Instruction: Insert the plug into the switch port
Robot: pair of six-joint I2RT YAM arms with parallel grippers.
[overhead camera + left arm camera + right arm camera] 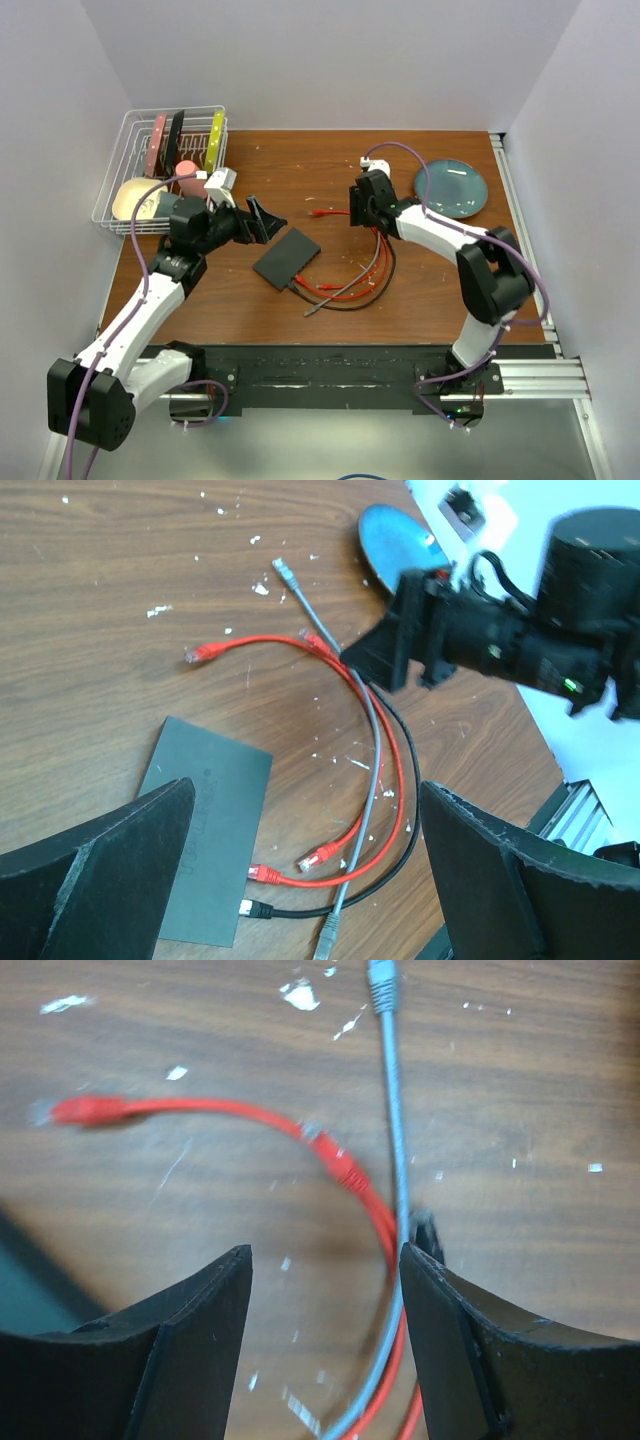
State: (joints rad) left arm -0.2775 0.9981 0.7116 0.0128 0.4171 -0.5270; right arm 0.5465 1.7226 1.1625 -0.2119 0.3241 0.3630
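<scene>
The flat black switch box point(285, 258) lies mid-table, also in the left wrist view point(205, 825). A red plug point(262, 874) and a black plug point(255, 910) sit in its edge ports. A loose red plug point(312, 860) and a grey plug point(328, 942) lie beside them. Another red plug point(316, 213) lies free near my right gripper point(356, 205). That gripper is open and empty above the red and grey cables point(395, 1140), with the red plug point(85, 1110) to its left. My left gripper point(262, 217) is open and empty, high above the table.
A round blue-grey plate point(451, 187) sits at the back right. A white wire dish rack point(160, 165) with dishes stands at the back left. Red, grey and black cables point(350, 280) loop between the box and the right arm.
</scene>
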